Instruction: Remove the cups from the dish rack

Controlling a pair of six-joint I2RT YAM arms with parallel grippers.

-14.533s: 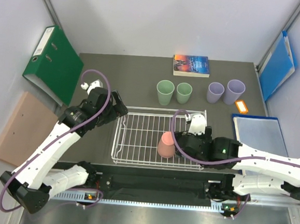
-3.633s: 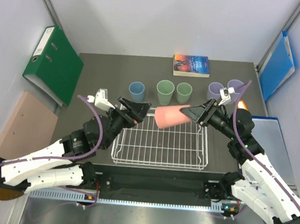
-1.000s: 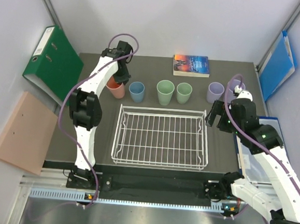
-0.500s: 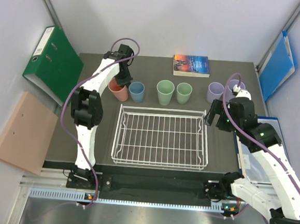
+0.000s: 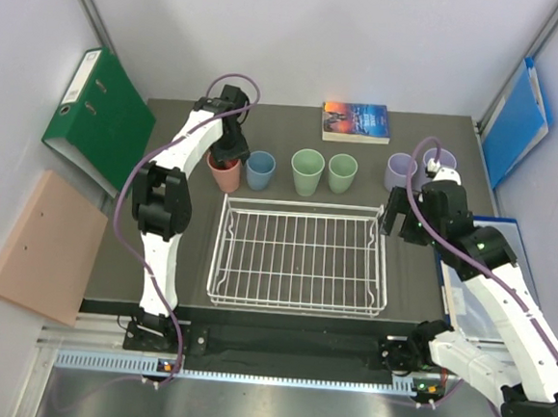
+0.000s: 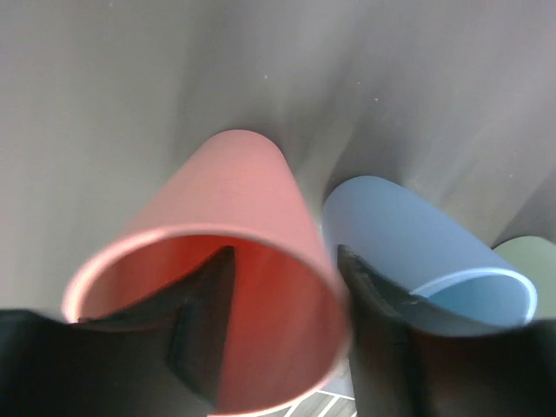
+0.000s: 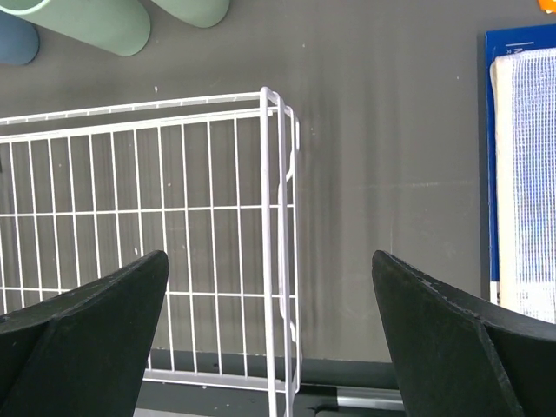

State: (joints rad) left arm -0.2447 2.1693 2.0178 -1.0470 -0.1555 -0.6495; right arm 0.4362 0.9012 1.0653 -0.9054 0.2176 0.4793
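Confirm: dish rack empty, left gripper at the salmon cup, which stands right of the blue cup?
No. The salmon cup stands left of the blue cup, not right, as the top view shows. The dish rack is empty and the left gripper is at the salmon cup.

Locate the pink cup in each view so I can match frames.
Top external: pink cup at the left end of the cup row, just behind the rack's far left corner.
Left wrist: centre-left, mouth toward the camera.
Right wrist: not in view.
Shared landmark: blue cup, right beside it; it also shows in the right wrist's top left corner.
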